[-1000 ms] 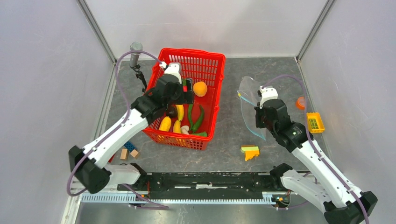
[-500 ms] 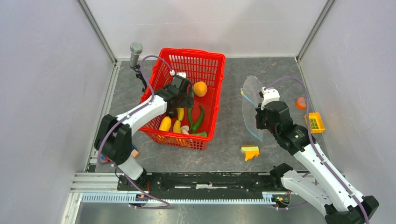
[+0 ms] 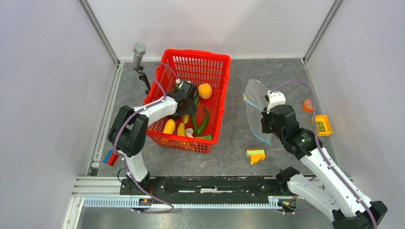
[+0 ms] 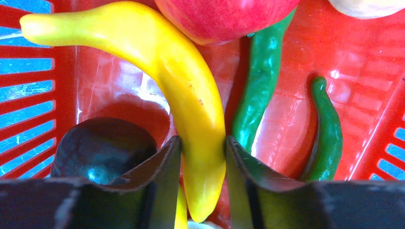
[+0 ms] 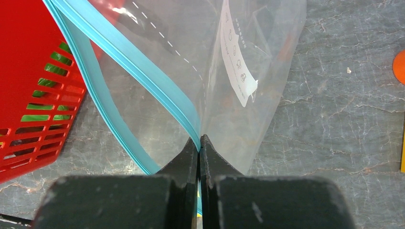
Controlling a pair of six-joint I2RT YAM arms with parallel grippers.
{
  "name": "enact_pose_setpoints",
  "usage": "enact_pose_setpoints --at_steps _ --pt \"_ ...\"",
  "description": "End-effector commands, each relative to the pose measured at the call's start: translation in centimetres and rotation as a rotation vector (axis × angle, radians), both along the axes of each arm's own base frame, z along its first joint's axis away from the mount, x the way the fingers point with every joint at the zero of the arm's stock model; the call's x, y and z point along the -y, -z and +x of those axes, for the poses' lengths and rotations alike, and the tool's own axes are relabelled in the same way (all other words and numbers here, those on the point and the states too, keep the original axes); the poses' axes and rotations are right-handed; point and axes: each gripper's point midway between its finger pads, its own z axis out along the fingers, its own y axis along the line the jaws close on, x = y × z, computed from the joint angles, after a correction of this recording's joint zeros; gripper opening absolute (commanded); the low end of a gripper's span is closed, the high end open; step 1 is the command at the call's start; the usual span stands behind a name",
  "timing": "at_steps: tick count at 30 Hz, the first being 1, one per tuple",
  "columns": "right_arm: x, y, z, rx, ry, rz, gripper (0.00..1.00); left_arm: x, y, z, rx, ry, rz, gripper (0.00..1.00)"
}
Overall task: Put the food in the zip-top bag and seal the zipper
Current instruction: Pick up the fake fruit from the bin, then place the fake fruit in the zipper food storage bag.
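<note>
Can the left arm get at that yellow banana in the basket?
Looks like yes: the left gripper is inside the red basket, fingers against both sides of the banana, nothing between.

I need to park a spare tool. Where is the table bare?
Bare grey table lies between the red basket and the zip-top bag, in front of the basket toward the block stack, and behind the bag. Crowded: the basket's near half, full of food, where the left gripper grips a banana; the right edge holds a yellow crate and orange disc.
</note>
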Motion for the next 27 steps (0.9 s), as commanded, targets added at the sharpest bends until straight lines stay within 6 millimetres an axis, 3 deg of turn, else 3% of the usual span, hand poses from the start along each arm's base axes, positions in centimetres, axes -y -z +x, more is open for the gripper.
enact_pose_setpoints --at_steps 1,3,6,10,14,17,23,27 --pt "-0.3 -0.8 0.4 0.036 0.004 0.035 0.00 0.1 0.3 0.6 0.025 -0.042 -0.025 0.36" --pt "-0.3 -1.0 0.5 0.041 0.006 0.035 0.00 0.2 -0.1 0.4 0.033 -0.036 -0.041 0.30" --pt "-0.2 -1.2 0.6 0.049 0.014 0.039 0.00 1.0 -3.2 0.5 0.099 -0.002 -0.104 0.20" --pt "-0.3 -1.4 0.7 0.057 0.021 0.050 0.00 2.7 -9.3 0.1 0.208 0.093 -0.211 0.17" --pt "-0.2 -1.6 0.7 0.073 0.036 0.066 0.00 3.8 -16.1 -1.5 0.326 0.186 -0.320 0.15" --pt "-0.2 -1.7 0.8 0.083 0.043 0.080 0.00 4.6 -19.0 -3.2 0.364 0.279 -0.393 0.15" --pt "-0.4 -1.9 0.9 0.096 0.051 0.109 0.00 8.4 -23.9 -9.4 0.384 0.613 -0.636 0.10" --pt "-0.7 -1.9 1.0 0.091 0.047 0.120 0.00 11.3 -26.6 -15.8 0.373 0.918 -0.733 0.11"
